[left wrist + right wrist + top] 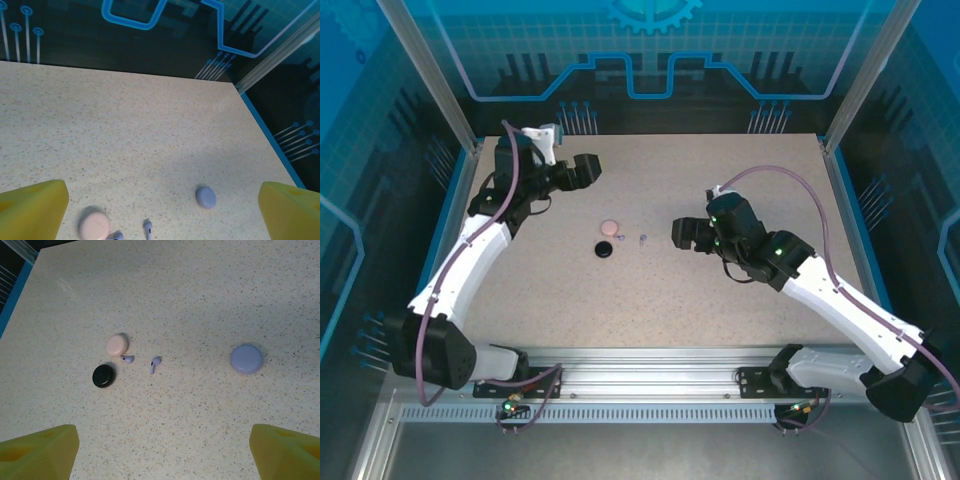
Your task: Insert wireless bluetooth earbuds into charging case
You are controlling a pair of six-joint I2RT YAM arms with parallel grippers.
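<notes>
Pre-grasp; nothing held. Both spread: left fingers (31,209), right fingers (39,452). 2 tiny lavender earbuds (155,363) loose on tabletop (200,290), between pink round case (117,344) and lavender round case (246,358). Next: open lavender case, pinch 1 earbud.

A speckled beige table (620,310) sits inside dark blue circuit-patterned walls (650,70), framed by 2 aluminium posts (428,70).

table (210,285): speckled beige | on it: pink case (117,344), black case (103,375), lavender case (246,358), two lavender earbuds (155,363)
</notes>
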